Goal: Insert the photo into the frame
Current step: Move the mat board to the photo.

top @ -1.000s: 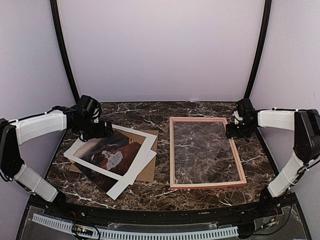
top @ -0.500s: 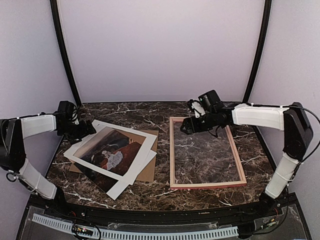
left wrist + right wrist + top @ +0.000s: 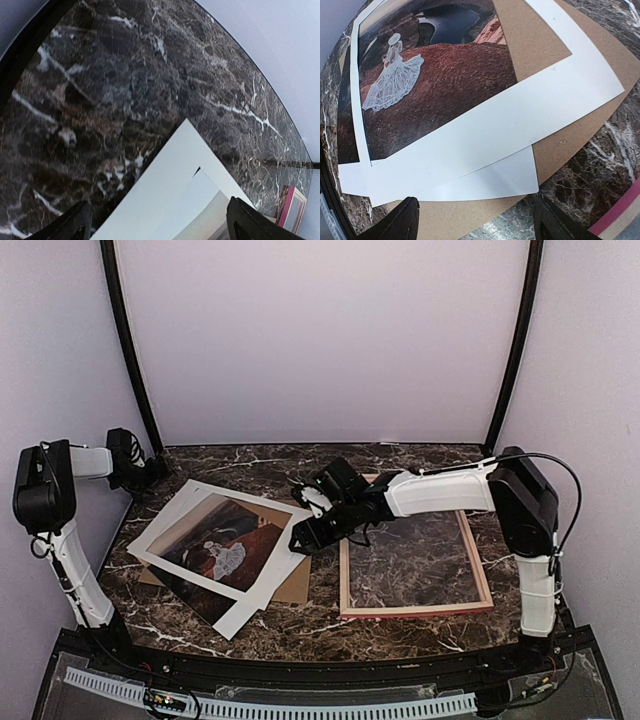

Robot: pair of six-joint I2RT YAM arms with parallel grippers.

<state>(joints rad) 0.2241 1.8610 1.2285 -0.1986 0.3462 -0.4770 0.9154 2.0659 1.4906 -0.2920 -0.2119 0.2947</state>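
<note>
The right arm (image 3: 440, 490) reaches low across the frame (image 3: 410, 608). The right gripper (image 3: 302, 537) is spread wide and empty, hovering just left of the frame over the mat (image 3: 530, 115). The photo (image 3: 225, 545) lies beneath that mat, left of the frame. Far left of the frame, the left gripper (image 3: 155, 468) gapes wide, empty too.

This is a robotics lab test booth. Plain pale lilac walls (image 3: 320, 340) close it in on three sides, and black curved poles (image 3: 125, 350) rise at the back corners. A left arm (image 3: 75, 560) and a right arm (image 3: 440, 490), white and black, are bolted at the near edge of a dark marble-patterned counter (image 3: 400, 455). A white slotted cable duct (image 3: 300, 708) runs along the front.
</note>
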